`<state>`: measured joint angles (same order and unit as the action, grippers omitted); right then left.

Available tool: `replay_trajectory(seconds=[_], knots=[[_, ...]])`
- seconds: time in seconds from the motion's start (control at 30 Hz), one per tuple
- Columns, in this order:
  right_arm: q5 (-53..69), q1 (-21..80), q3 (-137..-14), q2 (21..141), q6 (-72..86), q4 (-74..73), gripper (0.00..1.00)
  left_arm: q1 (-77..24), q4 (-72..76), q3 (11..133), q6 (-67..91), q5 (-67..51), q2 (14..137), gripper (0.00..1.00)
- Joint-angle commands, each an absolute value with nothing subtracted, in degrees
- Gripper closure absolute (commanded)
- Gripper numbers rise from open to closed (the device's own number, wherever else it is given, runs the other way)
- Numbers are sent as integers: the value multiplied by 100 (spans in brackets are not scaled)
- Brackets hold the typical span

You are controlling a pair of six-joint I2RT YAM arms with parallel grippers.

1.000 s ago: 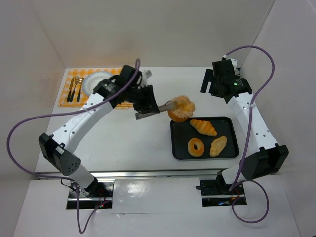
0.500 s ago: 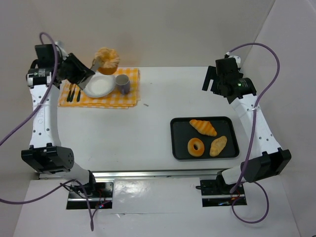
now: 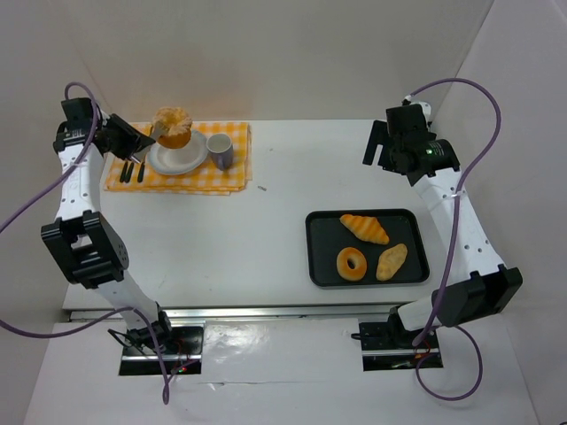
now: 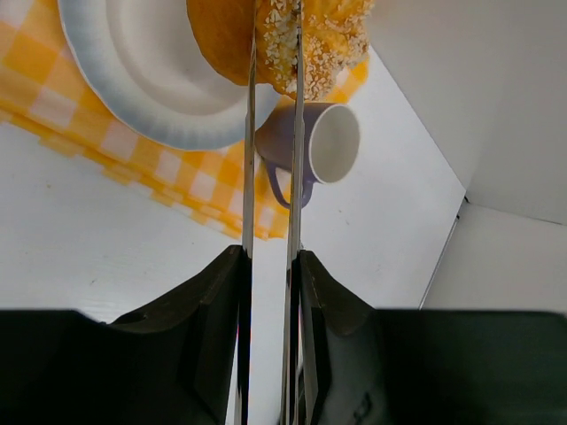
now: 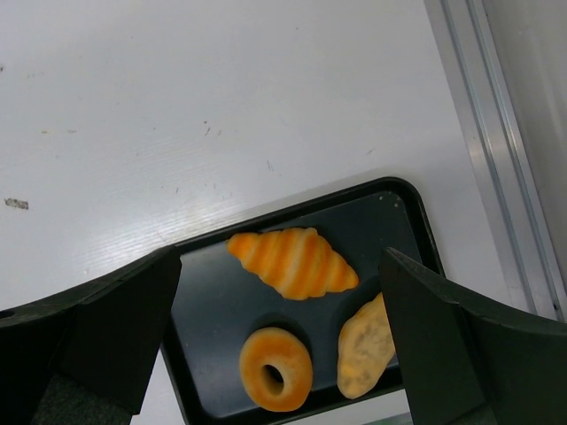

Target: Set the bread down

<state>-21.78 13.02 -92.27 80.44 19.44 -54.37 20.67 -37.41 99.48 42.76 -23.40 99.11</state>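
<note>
Up in the upper left of the top view, the left gripper point(image 3: 152, 135) pinches the bread point(image 3: 172, 126) between its thin fingers, over the white plate point(image 3: 182, 162) beside the mug point(image 3: 221, 151). The right gripper point(image 3: 374, 146) has its fingers spread, above the black tray point(image 3: 321, 266).

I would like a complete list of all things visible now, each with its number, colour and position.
bread: one, golden-orange, held over the plate's far edge
plate: one, white, on the cloth
mug: one, lavender, right of the plate
cloth: one, yellow-and-white checked, far left of the table
cutlery: at least two pieces, dark, left of the plate
tray: one, black, right side
croissant: one, orange striped, in the tray
ring donut: one, orange, in the tray
oval pastry: one, tan, in the tray
table: one, white
left pincer: shut on the bread
right pincer: open, holding nothing, beyond the tray
</note>
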Motion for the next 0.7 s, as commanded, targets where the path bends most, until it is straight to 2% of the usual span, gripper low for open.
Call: replay_trajectory(seconds=[0.0,0.2,0.23,0.33,0.4,0.67], knots=[[-2188,1354,-9308,8085,1916,-5581,0,2197,-2998,9722,4499,-2794,10045,100],[-2241,1354,-9369,8086,1916,-5687,0,2197,-2751,9185,4562,-2795,10116,98],[-2241,1354,-9369,8138,1916,-5687,0,2197,-2751,9185,4509,-2717,10116,82],[-2241,1354,-9369,8139,1916,-5687,0,2197,-2927,9185,4430,-2566,10116,50],[-2241,1354,-9421,8200,1916,-5687,0,2197,-3084,9237,4351,-2566,10116,37],[-2136,1354,-9475,8253,1916,-5687,0,2197,-3331,9622,4104,-2127,9827,37]])
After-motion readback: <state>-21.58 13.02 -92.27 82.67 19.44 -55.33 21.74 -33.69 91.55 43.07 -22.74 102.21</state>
